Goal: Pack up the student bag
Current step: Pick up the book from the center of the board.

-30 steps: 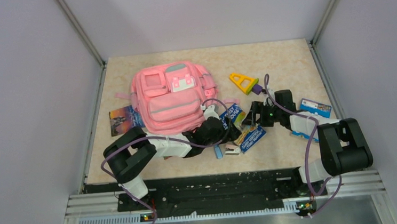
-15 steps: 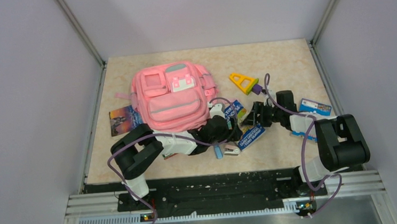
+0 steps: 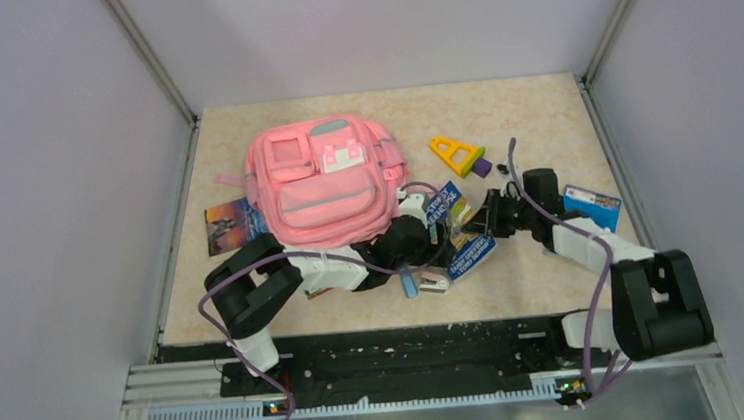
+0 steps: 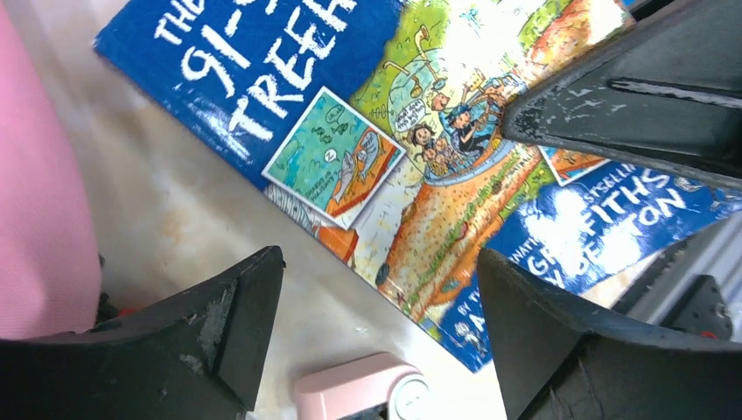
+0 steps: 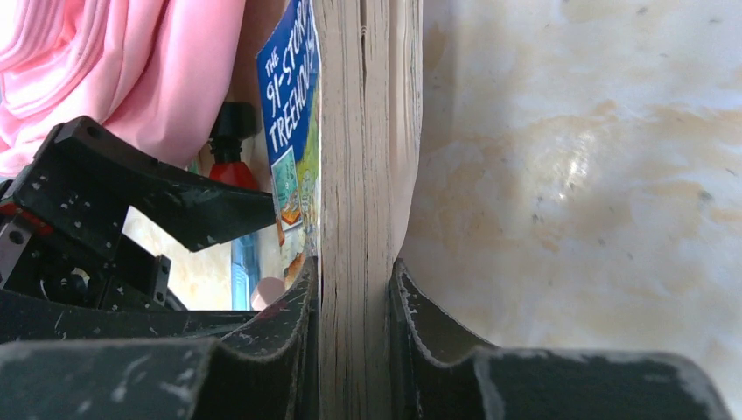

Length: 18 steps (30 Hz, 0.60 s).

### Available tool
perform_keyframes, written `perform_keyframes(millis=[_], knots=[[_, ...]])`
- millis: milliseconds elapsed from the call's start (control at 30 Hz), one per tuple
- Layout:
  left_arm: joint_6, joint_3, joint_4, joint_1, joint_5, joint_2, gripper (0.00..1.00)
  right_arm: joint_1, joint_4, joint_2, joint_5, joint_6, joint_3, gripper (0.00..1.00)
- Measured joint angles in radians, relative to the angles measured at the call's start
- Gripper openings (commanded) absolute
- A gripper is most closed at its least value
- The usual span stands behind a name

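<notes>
The pink student bag (image 3: pixel 321 184) lies flat at the table's back left; its fabric also shows in the right wrist view (image 5: pixel 131 61). My right gripper (image 3: pixel 481 219) (image 5: pixel 354 297) is shut on a blue-covered book (image 3: pixel 445 209), with the book's page edge (image 5: pixel 363 175) squeezed between both jaws. The book's cover (image 4: pixel 420 131) fills the left wrist view. My left gripper (image 3: pixel 426 230) (image 4: pixel 381 324) stands open just left of the book. Part of the book, bare table and a small pink object (image 4: pixel 359 394) lie between its fingers.
A yellow triangle (image 3: pixel 456 153) and purple block (image 3: pixel 482 167) sit behind, a blue box (image 3: pixel 591 205) at right, a dark picture card (image 3: pixel 229 224) left of the bag, and small items (image 3: pixel 422 283) near the front.
My right gripper has closed onto the book's page edge, and the right arm's elbow has swung out toward the near right. The left arm shifted slightly right early on, still open.
</notes>
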Motion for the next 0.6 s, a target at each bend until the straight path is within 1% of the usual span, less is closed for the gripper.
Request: perform_keyframes(millis=[67,167,333,367,467,600], knots=[[0.043,0.004,-0.009,0.000,0.009,-0.052,0.87,0.000,-0.044,-0.100,0.048,0.008,0.001,0.00],[0.101,0.011,-0.016,0.000,0.010,-0.174,0.89,0.000,-0.092,-0.278,0.114,0.026,0.004,0.00],[0.150,0.002,-0.005,0.002,0.001,-0.435,0.92,0.000,-0.089,-0.491,0.134,0.072,0.011,0.00],[0.150,-0.010,0.005,0.004,0.000,-0.495,0.92,0.000,-0.076,-0.522,0.128,0.087,0.011,0.00],[0.145,-0.044,0.018,0.020,0.016,-0.604,0.93,0.000,0.015,-0.581,0.082,0.151,0.009,0.00],[0.120,-0.099,0.010,0.051,0.048,-0.678,0.95,0.016,0.164,-0.614,0.016,0.240,0.009,0.00]])
